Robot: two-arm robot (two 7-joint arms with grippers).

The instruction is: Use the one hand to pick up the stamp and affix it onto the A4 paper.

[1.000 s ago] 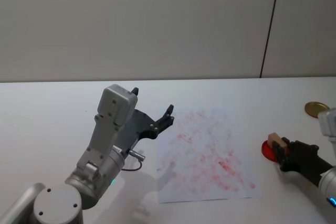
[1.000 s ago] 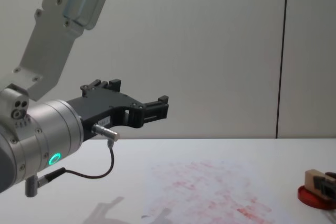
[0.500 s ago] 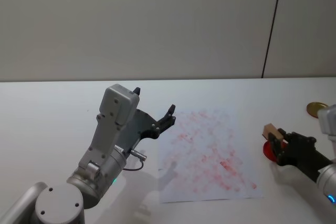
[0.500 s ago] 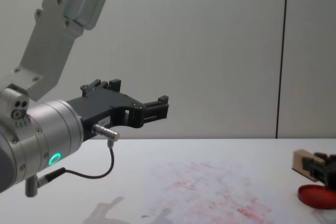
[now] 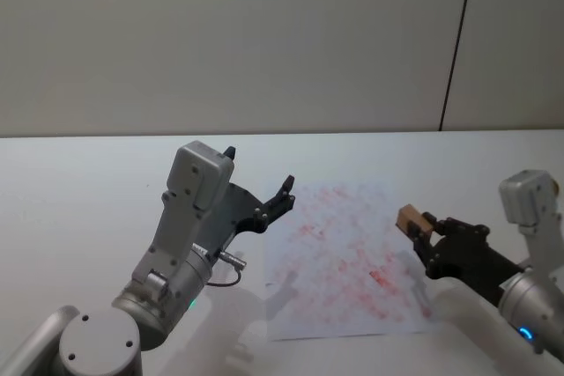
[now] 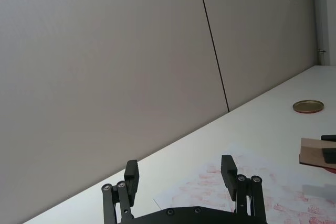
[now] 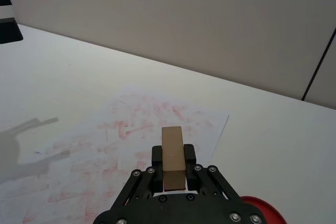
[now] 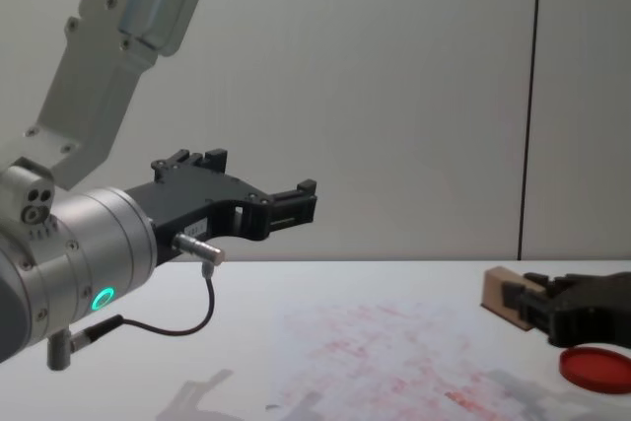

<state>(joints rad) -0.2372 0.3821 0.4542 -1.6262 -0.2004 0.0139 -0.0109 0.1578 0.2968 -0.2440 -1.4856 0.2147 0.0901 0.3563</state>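
The stamp [image 5: 408, 216], a small tan wooden block, is gripped by my right gripper [image 5: 421, 228], which is shut on it. It hangs in the air over the right part of the A4 paper [image 5: 339, 261], a white sheet covered in faint red prints. In the right wrist view the stamp [image 7: 172, 153] stands upright between the black jaws with the A4 paper [image 7: 121, 145] below it. From the chest the stamp [image 8: 501, 295] floats above the table. My left gripper [image 5: 256, 170] is held up left of the sheet, open and empty.
A round red ink pad [image 8: 595, 367] lies on the table to the right of the paper, under my right arm. A gold lid [image 6: 308, 106] sits farther back on the right. The white table [image 5: 79, 182] runs to a grey wall.
My right gripper has lifted the stamp off the red ink pad and carried it left, over the paper's right part. The left arm has not moved.
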